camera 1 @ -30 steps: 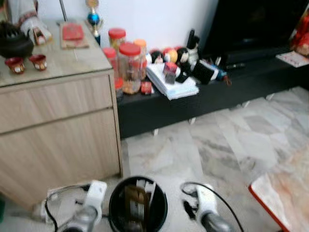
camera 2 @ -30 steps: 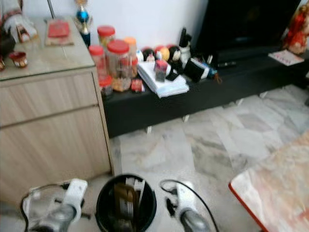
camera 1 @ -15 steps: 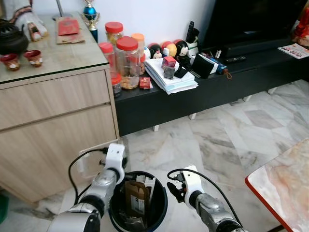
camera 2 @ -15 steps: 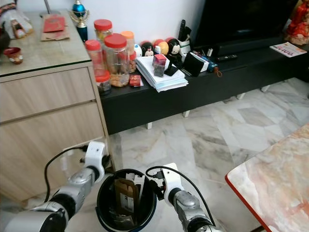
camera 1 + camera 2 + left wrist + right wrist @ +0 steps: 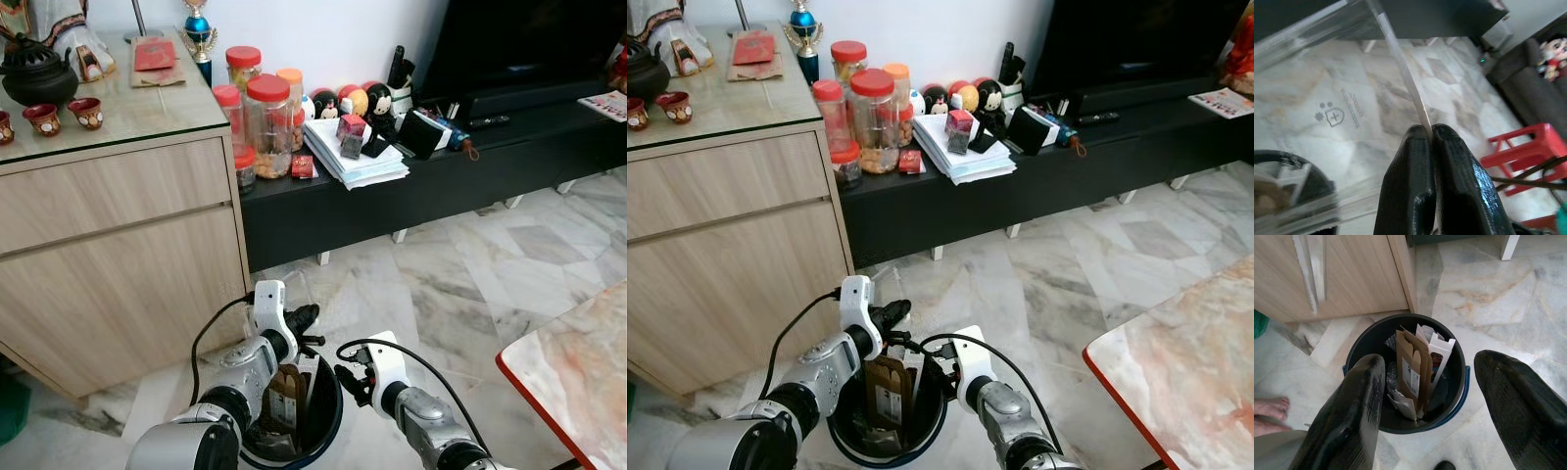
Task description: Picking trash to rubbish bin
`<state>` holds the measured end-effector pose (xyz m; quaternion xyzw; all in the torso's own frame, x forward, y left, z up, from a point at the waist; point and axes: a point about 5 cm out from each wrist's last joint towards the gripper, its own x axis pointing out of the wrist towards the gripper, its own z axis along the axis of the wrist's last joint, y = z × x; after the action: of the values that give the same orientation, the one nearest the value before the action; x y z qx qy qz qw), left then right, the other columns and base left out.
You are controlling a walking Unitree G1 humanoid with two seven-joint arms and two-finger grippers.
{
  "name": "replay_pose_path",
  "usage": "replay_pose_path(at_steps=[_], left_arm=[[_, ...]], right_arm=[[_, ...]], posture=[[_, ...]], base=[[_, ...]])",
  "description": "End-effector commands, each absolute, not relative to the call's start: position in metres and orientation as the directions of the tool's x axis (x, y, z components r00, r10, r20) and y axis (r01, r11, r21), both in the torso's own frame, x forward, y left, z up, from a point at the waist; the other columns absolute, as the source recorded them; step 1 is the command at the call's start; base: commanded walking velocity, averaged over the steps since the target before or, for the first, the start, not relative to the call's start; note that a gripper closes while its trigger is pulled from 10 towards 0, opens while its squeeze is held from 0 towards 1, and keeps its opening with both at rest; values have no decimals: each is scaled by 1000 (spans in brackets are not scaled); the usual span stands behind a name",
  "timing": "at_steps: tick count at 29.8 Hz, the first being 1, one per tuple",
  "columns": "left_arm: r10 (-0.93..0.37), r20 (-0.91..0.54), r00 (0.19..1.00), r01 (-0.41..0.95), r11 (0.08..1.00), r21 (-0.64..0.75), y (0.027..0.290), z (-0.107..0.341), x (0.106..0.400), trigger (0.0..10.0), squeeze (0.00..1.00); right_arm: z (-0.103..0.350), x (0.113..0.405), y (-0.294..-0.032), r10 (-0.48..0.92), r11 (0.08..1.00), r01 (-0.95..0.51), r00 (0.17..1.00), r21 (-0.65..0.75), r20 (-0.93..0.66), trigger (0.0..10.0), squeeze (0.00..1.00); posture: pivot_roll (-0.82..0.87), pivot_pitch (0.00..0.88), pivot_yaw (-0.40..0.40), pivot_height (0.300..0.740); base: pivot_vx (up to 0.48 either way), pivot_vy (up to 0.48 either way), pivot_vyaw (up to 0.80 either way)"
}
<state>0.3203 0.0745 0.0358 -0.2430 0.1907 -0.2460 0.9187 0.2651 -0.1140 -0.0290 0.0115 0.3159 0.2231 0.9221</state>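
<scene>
Marble floor beside a wooden cabinet [image 5: 118,255]: the robot's left gripper [image 5: 1426,134], fingers pinched on a clear plastic wrapper [image 5: 1337,88], hangs at the far rim of the black bin [image 5: 1454,382], already stuffed with cardboard [image 5: 1410,369]. The right gripper [image 5: 349,377] waits spread wide alongside. Released there, the light film could drift or catch on the upright cardboard and land on the floor.

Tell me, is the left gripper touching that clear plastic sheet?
Touching. The left wrist view shows the left gripper pinching the clear plastic sheet's edge between shut fingers.
</scene>
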Motion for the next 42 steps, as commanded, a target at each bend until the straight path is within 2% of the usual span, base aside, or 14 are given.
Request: replay_pose_path(at_steps=[1,4,6,9,10,11,24,37,38,39,42], left_arm=[[-577,-197,793,353,698,-623,70,36,319,10000,0],[-580,-193,791,354,692,-629,70,37,319,10000,0],[-614,-157,773,374,642,-669,67,38,318,10000,0],[-622,-146,769,378,627,-681,66,39,318,10000,8],[-622,-146,769,379,628,-680,66,39,318,10000,467],[-622,-146,769,379,628,-679,66,39,318,10000,1000],[-613,-140,778,367,623,-690,70,38,318,10000,1000],[-581,-153,799,350,658,-666,77,38,320,10000,1000],[-575,-158,802,347,665,-661,77,38,320,10000,894],[-571,-162,805,344,671,-657,78,38,320,10000,0],[-559,-169,811,331,678,-656,81,37,321,10000,0]], right_arm=[[-23,271,-113,424,898,-412,719,153,-551,10000,0],[-23,271,-113,424,898,-413,719,153,-551,10000,0],[-21,274,-114,423,899,-411,725,151,-543,10000,0],[-21,274,-114,422,900,-410,726,150,-543,10000,0],[-21,274,-114,422,900,-410,726,150,-543,10000,0],[-21,274,-114,421,900,-410,727,149,-543,10000,0],[-23,272,-115,419,899,-415,722,141,-551,10000,0],[-24,270,-115,415,901,-410,721,141,-555,10000,0],[-24,270,-115,415,901,-410,720,141,-556,10000,0],[-25,270,-115,415,901,-410,720,140,-557,10000,0],[-25,270,-115,414,902,-409,719,141,-558,10000,0]], posture=[[82,78,-73,740],[82,78,-73,740],[80,79,-73,740],[81,79,-75,740],[81,79,-75,740],[81,80,-75,740],[81,83,-77,740],[88,84,-79,740],[88,84,-79,740],[88,84,-79,740],[89,85,-79,740]], base=[[0,0,0],[0,0,0],[0,0,0],[0,0,0],[0,0,0],[0,0,0],[0,0,0],[0,0,0],[0,0,0],[0,0,0],[0,0,0]])
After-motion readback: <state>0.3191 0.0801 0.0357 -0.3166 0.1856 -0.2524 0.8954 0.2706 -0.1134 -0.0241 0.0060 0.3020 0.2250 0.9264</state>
